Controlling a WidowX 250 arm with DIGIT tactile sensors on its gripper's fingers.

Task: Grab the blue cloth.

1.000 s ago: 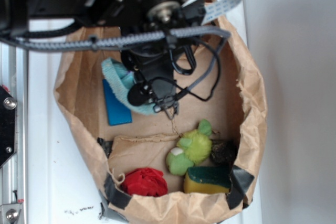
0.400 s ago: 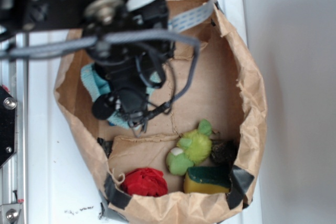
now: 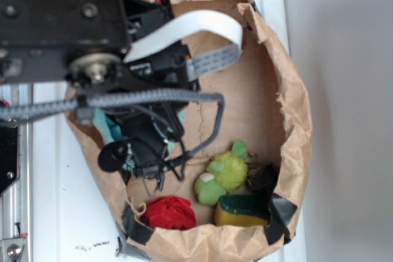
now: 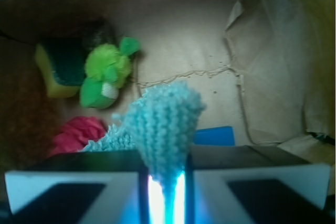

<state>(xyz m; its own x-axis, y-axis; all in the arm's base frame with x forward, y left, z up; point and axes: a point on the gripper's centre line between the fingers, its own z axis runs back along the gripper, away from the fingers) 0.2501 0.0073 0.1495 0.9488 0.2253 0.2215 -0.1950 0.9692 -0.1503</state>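
Note:
The blue cloth [image 4: 164,124], a pale teal knitted rag, is pinched between the two fingers of my gripper [image 4: 164,169], which is shut on it; a fold bulges out above the fingertips. From the exterior camera only slivers of the blue cloth [image 3: 113,128] show at the left side of the brown paper bag [image 3: 295,121], under the black arm. The gripper itself is hidden there by the arm's body and cables.
On the bag floor lie a green plush toy [image 3: 222,176], a red fabric ball [image 3: 169,213] and a green-and-yellow sponge [image 3: 242,210]. A flat blue block [image 4: 214,136] lies behind the cloth. The crumpled paper walls rise on all sides.
The arm has swung leftward and toward the bag's front-left corner, carrying the cloth with it; the blue block seen earlier from outside is now covered by the arm.

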